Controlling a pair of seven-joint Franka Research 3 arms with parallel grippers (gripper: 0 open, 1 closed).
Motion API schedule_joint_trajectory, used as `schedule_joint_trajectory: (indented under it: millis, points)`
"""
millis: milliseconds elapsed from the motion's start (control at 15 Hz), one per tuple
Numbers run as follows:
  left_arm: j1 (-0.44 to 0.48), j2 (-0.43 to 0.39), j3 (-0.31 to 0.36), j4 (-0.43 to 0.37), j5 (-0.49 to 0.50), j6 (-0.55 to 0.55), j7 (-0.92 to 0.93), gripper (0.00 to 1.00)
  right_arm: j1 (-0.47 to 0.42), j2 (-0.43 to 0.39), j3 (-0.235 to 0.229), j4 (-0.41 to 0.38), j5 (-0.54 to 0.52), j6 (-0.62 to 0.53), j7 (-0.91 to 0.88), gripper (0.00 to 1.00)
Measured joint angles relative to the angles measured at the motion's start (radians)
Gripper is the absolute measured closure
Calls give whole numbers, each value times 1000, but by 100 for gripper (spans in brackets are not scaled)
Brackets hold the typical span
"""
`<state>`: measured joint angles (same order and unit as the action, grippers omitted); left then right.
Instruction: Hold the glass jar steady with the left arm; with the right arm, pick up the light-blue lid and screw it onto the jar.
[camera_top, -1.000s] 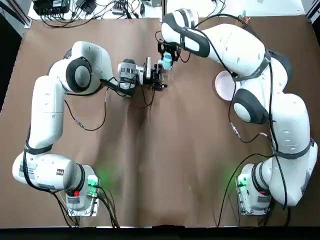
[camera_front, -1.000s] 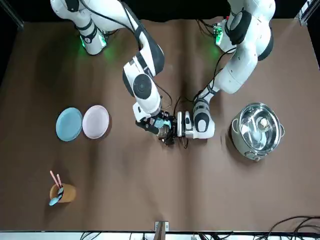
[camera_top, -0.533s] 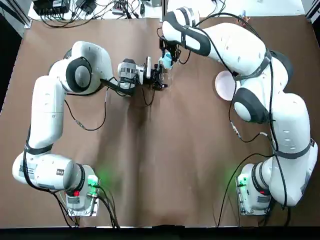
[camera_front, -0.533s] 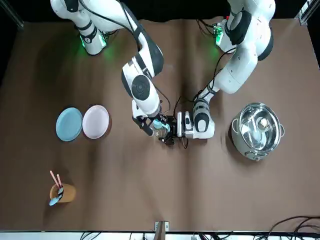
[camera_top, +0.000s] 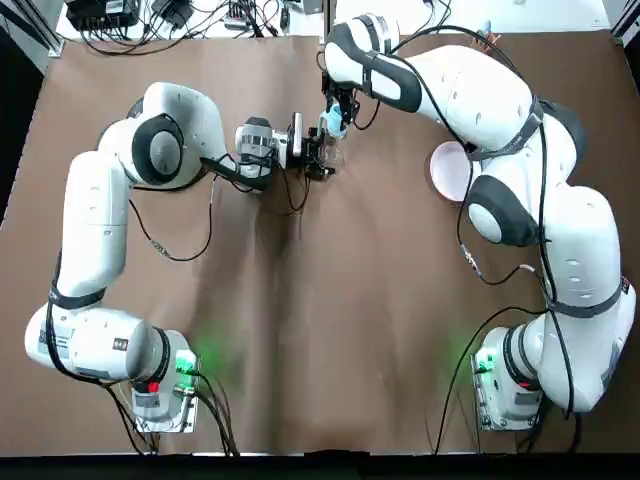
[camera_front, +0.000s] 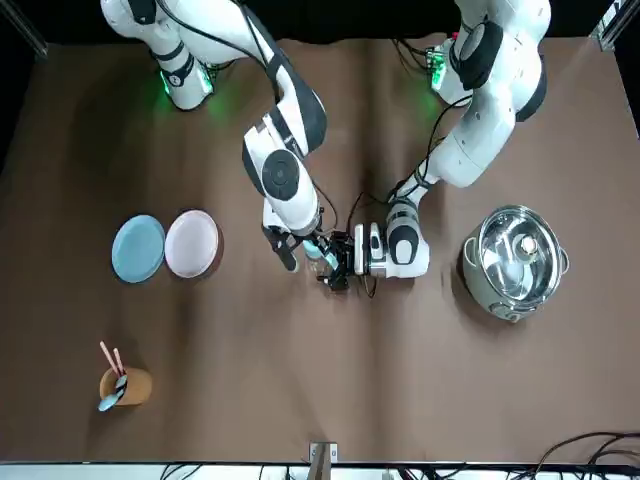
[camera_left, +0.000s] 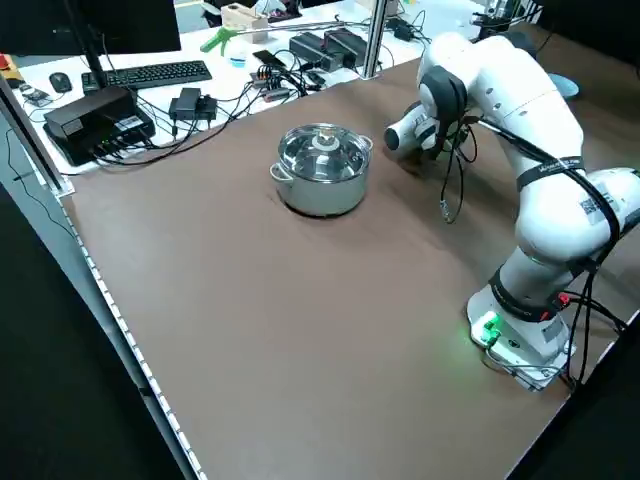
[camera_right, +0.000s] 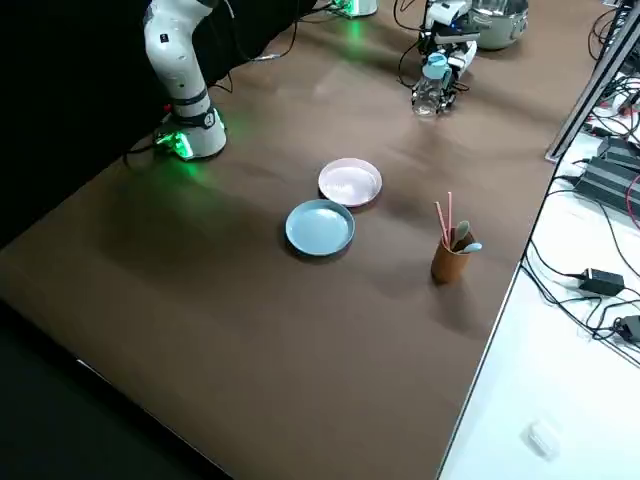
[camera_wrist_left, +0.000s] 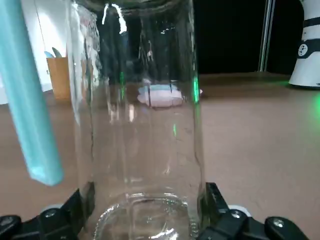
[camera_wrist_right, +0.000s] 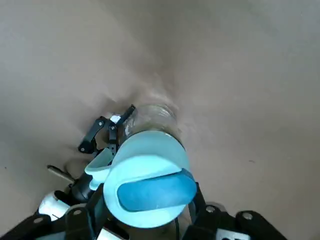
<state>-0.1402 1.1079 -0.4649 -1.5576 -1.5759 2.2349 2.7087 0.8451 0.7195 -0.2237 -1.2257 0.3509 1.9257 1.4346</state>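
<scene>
The right tool (camera_wrist_right: 147, 202) grips the light-blue lid (camera_wrist_right: 150, 167); the left tool (camera_wrist_left: 145, 222) clamps the glass jar (camera_wrist_left: 142, 125). In the top view the lid lies just above the jar in frame, seemingly off-centre.

The glass jar (camera_wrist_left: 142, 125), clear and empty, stands upright on the table (camera_wrist_left: 260, 130), mouth covered, clamped near its base by the left gripper (camera_wrist_left: 145, 220). The light-blue lid (camera_wrist_right: 147, 180) (round, a darker blue bar across its top) sits in the right gripper (camera_wrist_right: 147, 207) on top of the jar's mouth.
</scene>
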Motion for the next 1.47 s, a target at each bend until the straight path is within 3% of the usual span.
schedule_joint_trajectory:
  millis: [867,1000,1133,1333,1467]
  points:
    - [2,3,0,10,-1,2,-7,5,-3,0,1,-6,-19,32,346,32]
    - [3,3,1,12,-1,3,3,5,-5,3,-1,-12,-32,41,358,23]
    - [4,4,3,12,-1,3,9,5,-13,10,-4,-19,-43,53,359,21]
    - [4,4,3,12,1,3,18,5,-21,23,-10,-19,-53,82,358,0]
    - [4,4,3,11,2,2,19,5,-23,26,-11,-19,-57,92,358,0]
